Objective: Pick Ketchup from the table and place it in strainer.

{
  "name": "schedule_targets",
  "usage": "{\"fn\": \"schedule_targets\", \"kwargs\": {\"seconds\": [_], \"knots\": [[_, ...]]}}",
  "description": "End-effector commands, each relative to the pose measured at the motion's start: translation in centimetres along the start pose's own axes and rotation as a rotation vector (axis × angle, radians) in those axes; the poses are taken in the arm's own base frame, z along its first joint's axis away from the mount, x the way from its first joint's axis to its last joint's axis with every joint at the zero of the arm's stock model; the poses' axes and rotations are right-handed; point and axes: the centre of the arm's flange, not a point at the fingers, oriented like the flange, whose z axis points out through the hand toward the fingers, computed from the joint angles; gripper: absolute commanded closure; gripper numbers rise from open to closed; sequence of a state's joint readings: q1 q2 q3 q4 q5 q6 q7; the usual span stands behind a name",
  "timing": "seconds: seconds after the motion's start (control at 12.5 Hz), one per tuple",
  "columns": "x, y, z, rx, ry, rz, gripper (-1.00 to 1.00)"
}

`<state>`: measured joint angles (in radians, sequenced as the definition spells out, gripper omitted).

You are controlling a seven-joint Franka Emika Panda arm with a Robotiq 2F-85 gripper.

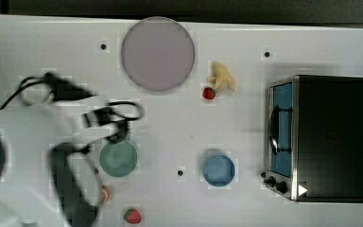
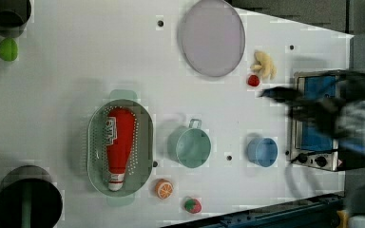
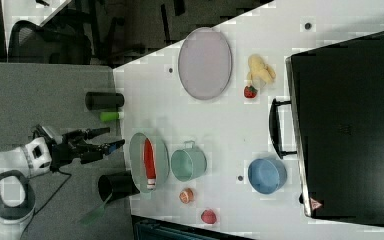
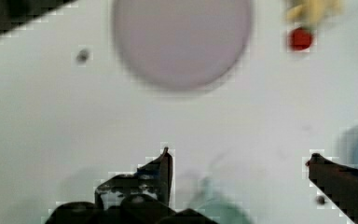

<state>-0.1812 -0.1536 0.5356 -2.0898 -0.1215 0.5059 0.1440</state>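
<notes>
A white table (image 1: 246, 123) carries the whole scene; in the top view a large grey round plate (image 1: 157, 53) lies near the far edge, a strawberry (image 1: 209, 93) and a pale yellow toy (image 1: 222, 77) sit just beside each other, a black toaster oven (image 1: 328, 138) stands at the top view's right, a blue bowl (image 1: 219, 170) sits near it, and a green cup (image 1: 118, 159) lies under the blurred white arm (image 1: 33, 127).

In the left view the strainer (image 2: 95, 147) lies on the table at the left view's left, and the Ketchup (image 2: 119, 142) lies on its side inside it, cap towards the lower edge; an orange slice (image 2: 163, 189) sits just beside the strainer, and the green cup stands between strainer and blue bowl.

In the right view the gripper (image 3: 111, 138) hangs high over the table, near the strainer but apart from it, empty; a black cylinder (image 3: 104, 101) and another black container (image 3: 116, 186) stand to either side.

In the wrist view the two dark fingers (image 4: 161, 175) stand wide apart with nothing between them; the grey plate lies beyond.
</notes>
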Motion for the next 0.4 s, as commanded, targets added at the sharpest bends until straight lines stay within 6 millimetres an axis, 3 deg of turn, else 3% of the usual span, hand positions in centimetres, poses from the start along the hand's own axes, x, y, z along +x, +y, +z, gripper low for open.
{"fn": "schedule_targets", "kwargs": {"seconds": [0.08,0.24,0.4], "knots": [[6.6,7.7,-0.8,0.0,-0.099,0.271,-1.0],[8.4,11.1,-2.0,0.031,-0.171,0.334,-1.0],[10.6,13.7,-3.8,0.05,-0.167,0.263,-1.0]]}}
